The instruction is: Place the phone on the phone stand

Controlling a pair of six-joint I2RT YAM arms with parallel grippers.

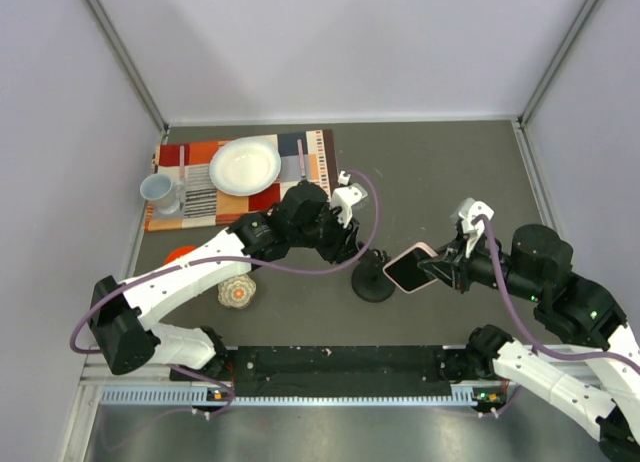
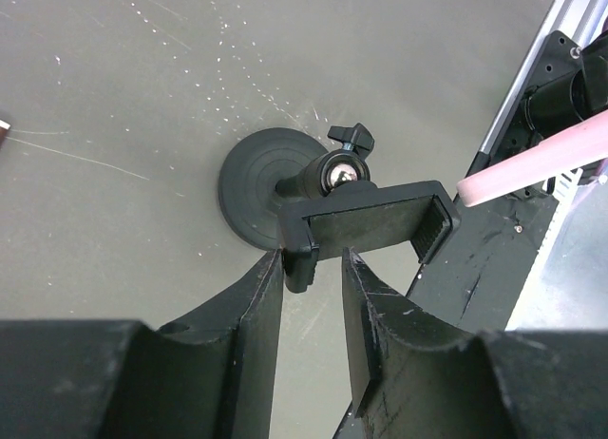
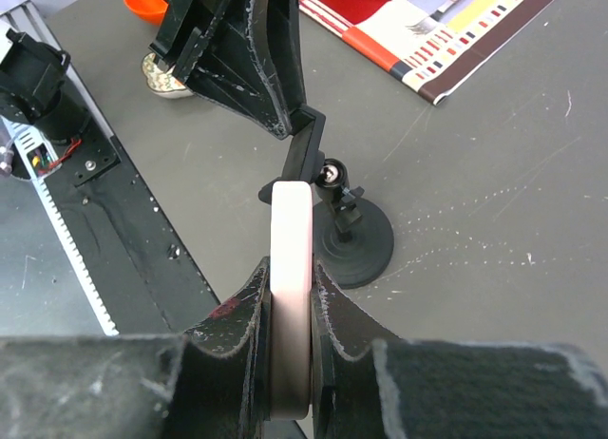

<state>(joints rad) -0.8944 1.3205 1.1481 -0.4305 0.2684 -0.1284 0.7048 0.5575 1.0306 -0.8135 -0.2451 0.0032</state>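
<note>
Fingers of the right gripper (image 3: 290, 279) are clamped on the flat black-screened phone with a pale pink case (image 3: 291, 239). They hold it on edge and tilted, just beside the small black phone stand with a round disc base (image 1: 372, 280). The left arm reaches in from the opposite side, and the left gripper (image 2: 311, 260) straddles one end of the stand's cradle, not yet pinching it. Farther back, a white round plate (image 1: 245, 166) and a pale mug (image 1: 160, 192) sit on a striped patchwork placemat (image 1: 318, 157).
</note>
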